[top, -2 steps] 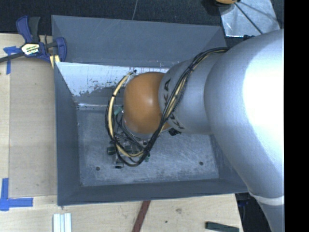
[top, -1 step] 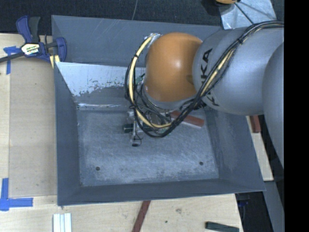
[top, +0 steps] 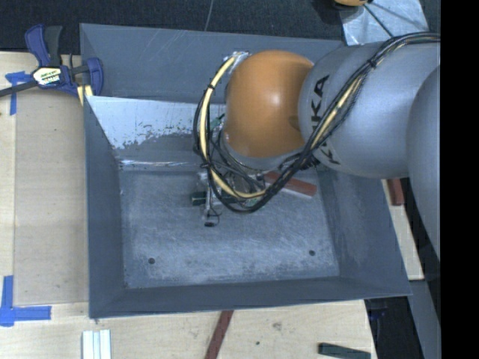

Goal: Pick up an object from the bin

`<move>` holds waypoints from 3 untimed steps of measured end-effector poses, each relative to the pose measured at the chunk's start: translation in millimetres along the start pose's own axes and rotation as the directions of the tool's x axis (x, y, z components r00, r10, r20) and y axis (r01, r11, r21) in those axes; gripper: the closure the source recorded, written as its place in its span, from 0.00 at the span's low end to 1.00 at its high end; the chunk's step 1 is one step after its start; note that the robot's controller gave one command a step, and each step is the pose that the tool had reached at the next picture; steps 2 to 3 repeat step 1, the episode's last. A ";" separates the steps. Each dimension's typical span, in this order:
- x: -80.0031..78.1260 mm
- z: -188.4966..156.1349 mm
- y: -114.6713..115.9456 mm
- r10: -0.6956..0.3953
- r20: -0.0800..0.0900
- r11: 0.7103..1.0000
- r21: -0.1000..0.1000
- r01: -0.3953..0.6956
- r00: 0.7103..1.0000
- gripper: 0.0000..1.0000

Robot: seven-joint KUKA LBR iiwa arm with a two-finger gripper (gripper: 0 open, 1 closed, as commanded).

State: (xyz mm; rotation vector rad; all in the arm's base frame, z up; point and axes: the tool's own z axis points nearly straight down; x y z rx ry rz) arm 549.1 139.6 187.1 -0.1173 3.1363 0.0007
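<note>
My gripper (top: 209, 203) hangs low over the bin floor, left of the bin's middle, and most of it is hidden beneath the arm's wrist. Nothing shows on the floor directly below its tip. A flat reddish-brown piece (top: 302, 188) lies to its right, near the back of the floor. That piece is partly covered by the arm, so its full shape is hidden.
The arm comes in from the right and covers the back right of the bin. Bare grey floor stretches in front of and to the left of the gripper, bounded by the bin's sloping walls.
</note>
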 end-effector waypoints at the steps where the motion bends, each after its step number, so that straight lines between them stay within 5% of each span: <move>1: 4.4 -90.9 -37.7 0.014 0.000 1.000 0.000 -0.014 1.000 1.00; 3: 4.4 -90.9 -37.7 0.014 0.000 1.000 0.000 -0.014 1.000 1.00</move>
